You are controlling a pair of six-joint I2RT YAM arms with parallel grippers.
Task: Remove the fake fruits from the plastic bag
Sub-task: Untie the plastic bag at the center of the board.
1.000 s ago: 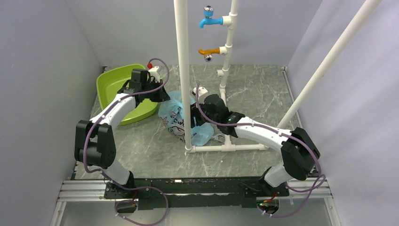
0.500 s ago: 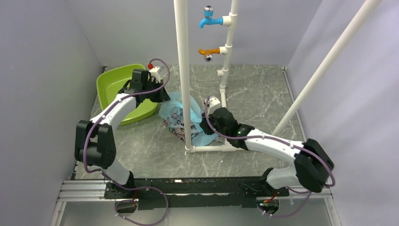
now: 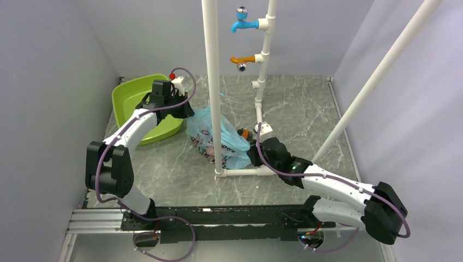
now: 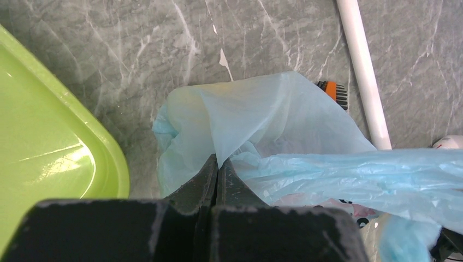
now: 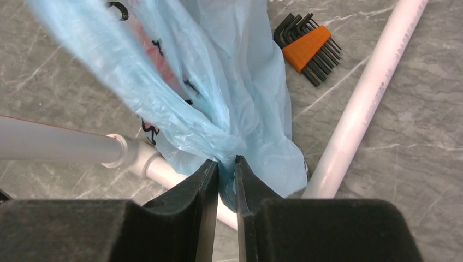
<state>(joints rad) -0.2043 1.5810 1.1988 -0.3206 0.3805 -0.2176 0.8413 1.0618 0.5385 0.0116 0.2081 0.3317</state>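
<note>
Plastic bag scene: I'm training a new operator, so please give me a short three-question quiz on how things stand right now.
1. True or false: the left tool and the right tool each pinch the plastic bag.
2. What lies on the table between the bag and the white pipe? A) an orange-and-black hex key set B) a spoon C) a blue cup
3. Fill in: the lime-green tray sits on the ___ arm's side of the bag.

Key: 1 true; 2 A; 3 left.
</note>
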